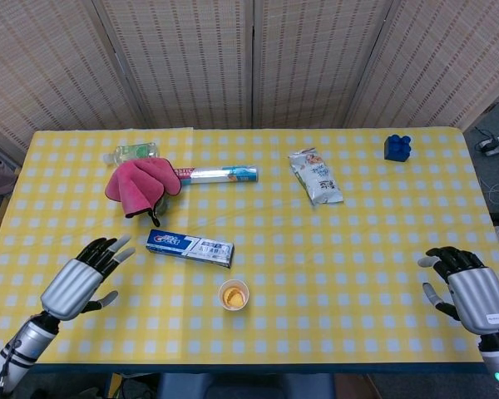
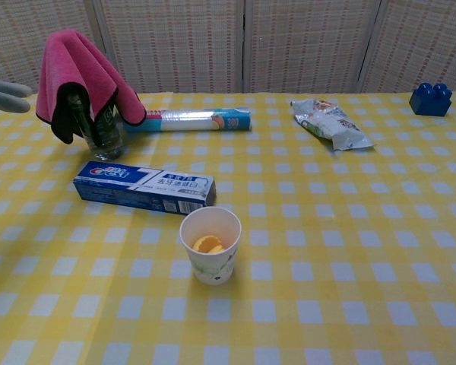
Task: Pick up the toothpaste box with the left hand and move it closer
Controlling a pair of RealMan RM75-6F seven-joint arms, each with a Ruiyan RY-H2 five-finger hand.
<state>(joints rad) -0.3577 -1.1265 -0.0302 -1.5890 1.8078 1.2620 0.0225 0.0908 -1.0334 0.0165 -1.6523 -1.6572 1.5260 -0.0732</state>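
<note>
One toothpaste box (image 1: pixel 190 248) lies flat on the yellow checked table (image 1: pixel 358 274), between one paper cup (image 1: pixel 233 294) nearer the robot and one pink cloth (image 1: pixel 140 184) draped over a bottle behind it. The left hand (image 1: pixel 76 281) hovers over the table left of the box, apart from it, fingers spread and holding nothing. The right hand (image 1: pixel 468 291) sits at the table's right edge, fingers loosely apart and empty.

From my chest camera I see the blue rectangular toothpaste box (image 2: pixel 144 187) lying flat left of centre, just above the white paper cup (image 2: pixel 210 245) holding orange pieces. My left hand's grey fingertips (image 2: pixel 5 96) poke in at the upper left edge, beside the pink cloth (image 2: pixel 80 68) draped over a clear bottle (image 2: pixel 100 131).
</note>
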